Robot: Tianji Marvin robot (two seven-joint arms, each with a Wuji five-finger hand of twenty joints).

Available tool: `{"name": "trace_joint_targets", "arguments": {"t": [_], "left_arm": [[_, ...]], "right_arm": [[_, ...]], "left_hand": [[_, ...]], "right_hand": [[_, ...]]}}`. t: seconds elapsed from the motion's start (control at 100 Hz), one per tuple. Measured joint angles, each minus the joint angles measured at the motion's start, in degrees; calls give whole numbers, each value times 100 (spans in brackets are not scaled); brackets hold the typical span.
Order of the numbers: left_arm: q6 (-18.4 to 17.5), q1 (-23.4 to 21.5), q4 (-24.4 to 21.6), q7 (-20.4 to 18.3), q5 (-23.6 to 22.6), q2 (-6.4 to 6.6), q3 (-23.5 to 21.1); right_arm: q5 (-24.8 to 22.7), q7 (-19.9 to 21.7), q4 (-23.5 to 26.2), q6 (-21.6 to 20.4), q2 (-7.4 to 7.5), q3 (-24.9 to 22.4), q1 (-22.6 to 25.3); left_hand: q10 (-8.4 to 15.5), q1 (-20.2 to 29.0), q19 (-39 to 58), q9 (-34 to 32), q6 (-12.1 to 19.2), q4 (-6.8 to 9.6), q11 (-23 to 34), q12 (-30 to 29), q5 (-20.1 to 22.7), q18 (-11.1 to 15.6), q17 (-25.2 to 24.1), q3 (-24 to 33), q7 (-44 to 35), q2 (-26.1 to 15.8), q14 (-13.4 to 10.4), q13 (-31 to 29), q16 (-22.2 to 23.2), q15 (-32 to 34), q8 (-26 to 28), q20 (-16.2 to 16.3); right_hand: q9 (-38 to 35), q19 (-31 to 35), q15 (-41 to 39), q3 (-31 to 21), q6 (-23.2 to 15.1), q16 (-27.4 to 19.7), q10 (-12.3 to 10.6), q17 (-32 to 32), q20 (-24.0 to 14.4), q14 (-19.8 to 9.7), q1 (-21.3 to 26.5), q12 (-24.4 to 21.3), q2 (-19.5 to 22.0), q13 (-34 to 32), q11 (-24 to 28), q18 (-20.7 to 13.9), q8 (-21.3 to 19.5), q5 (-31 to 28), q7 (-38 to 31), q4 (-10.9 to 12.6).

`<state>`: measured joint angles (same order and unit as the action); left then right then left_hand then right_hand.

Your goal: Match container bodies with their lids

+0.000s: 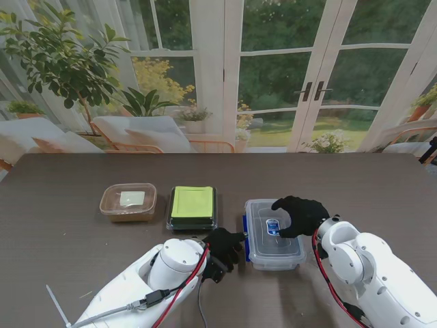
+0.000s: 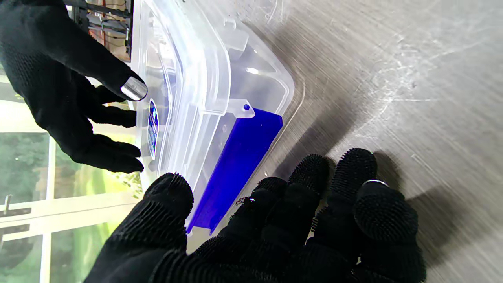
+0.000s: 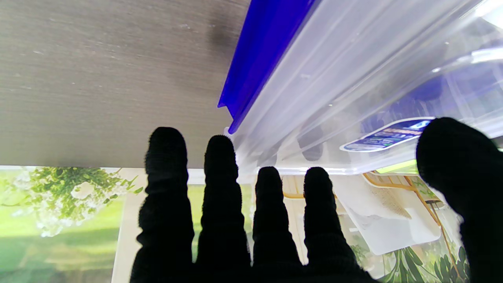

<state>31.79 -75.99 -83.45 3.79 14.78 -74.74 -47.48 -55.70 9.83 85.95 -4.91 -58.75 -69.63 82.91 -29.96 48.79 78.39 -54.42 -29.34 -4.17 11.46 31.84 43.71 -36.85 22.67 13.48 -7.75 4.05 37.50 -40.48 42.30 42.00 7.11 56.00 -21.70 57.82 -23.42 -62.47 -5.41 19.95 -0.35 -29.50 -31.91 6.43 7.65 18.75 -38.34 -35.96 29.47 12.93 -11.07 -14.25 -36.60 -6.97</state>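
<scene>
resting spread-fingered on the clear box's lid, right hand and unclenched left hand at nine o'clock leave its blue clips unlatched, i judge.

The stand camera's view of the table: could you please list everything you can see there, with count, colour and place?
Clear plastic lidded box with blue side clips: one, transparent with a blue label on the lid, right of centre, nearest to me.
Black tray with a yellow-green lid: one, centre, left of the clear box.
Translucent brownish tub with a clear lid: one, farthest left of the three.
Dark wooden table: one, grey-brown, under everything.
White cable tie: one, near left corner.
Left hand: one, black glove, at the clear box's left clip, fingers apart.
Right hand: one, black glove, resting on the clear box's lid.
</scene>
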Motion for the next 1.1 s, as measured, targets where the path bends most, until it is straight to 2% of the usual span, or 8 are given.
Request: {"name": "trace_joint_targets", "arguments": {"t": [0.21, 0.35, 0.48, 0.55, 0.7, 0.94, 1.01, 1.1], "left_arm": [[312, 62, 3, 12, 134, -71, -27], [326, 66, 104, 113, 687, -160, -125], [288, 95, 173, 92, 744, -206, -128], [271, 115, 202, 73, 779, -222, -122], [254, 129, 224, 59, 845, -237, -125], [478, 106, 170, 8, 899, -255, -214], [643, 92, 106, -29, 884, -250, -245], [770, 25, -35, -99, 772, -215, -281]], "right_arm": [[13, -2, 0, 7, 0, 1, 1], [18, -5, 0, 14, 0, 4, 0], [22, -5, -2, 14, 0, 4, 0], [24, -5, -3, 14, 0, 3, 0], [27, -5, -6, 15, -1, 2, -1], [34, -5, -7, 15, 1, 10, -4], [34, -5, -7, 14, 1, 12, -6], [31, -5, -7, 14, 3, 19, -9]], "left_hand": [[-4, 1, -84, 26, -118, 0, 36, -77, -3, 31, -188, -106, 12, -2, -3, 156, -42, -20, 0, 0], [-40, 131, -169, 305, -136, 0, 16, -381, -67, 65, -514, -424, 13, -20, 4, 432, -50, -63, 6, 0], [-40, 209, -204, 427, -136, 0, 23, -396, -144, 72, -757, -649, 16, -138, -11, 574, -105, -25, 12, 2], [-36, 456, -199, 526, -148, 1, 24, -458, -164, 90, -932, -1116, 59, -195, -38, 700, -212, -44, 12, -188], [-36, 459, -195, 694, -206, 1, 14, -531, -294, 120, -1192, -1209, 136, -241, -75, 826, -454, -153, 29, -504], [61, 459, -363, 837, -181, 2, -4, -675, -449, 539, -1366, -1266, 211, -319, -276, 931, -573, -332, -50, -749], [95, 459, -563, 848, -171, 2, -37, -680, -454, 806, -1447, -1267, 283, -317, -501, 938, -593, -540, -132, -808], [95, 459, -782, 850, -159, 2, -86, -754, -454, 807, -1502, -1267, 283, -317, -502, 938, -593, -762, -127, -810]], "right_hand": [[0, 0, 0, 0, 1, 0, 0, 0, 0, 0, 0, 0, 4, 0, 0, 0, 0, 0, -4, 0], [0, 0, 0, 0, 1, 0, 0, 0, 0, 2, 0, 0, 5, 0, 0, 0, 0, 0, -5, 0], [0, 0, 0, 0, 1, 0, 0, -1, 0, 2, 0, 0, 5, 0, 0, 0, 0, -1, -6, 0], [0, 0, 0, 0, 1, 0, 0, -1, 0, 2, 0, 0, 6, 0, 0, 0, 0, -1, -7, 0], [0, 0, 0, 0, 2, 0, 0, -1, 0, 4, 0, 0, 6, 0, 0, 0, 0, -1, -17, 0], [0, 0, 28, 0, 3, 0, 0, -8, 0, 12, 0, -1, 8, -66, -1, 0, 1, -1, -42, 0], [0, 0, 25, -4, 3, 0, 0, -37, 0, 14, 0, -1, 81, -133, -1, 0, 0, -1, -54, 0], [0, 0, 14, -4, 3, 0, 0, -44, 0, 15, 0, -1, 81, -135, -1, 0, 1, -1, -55, 0]]}}
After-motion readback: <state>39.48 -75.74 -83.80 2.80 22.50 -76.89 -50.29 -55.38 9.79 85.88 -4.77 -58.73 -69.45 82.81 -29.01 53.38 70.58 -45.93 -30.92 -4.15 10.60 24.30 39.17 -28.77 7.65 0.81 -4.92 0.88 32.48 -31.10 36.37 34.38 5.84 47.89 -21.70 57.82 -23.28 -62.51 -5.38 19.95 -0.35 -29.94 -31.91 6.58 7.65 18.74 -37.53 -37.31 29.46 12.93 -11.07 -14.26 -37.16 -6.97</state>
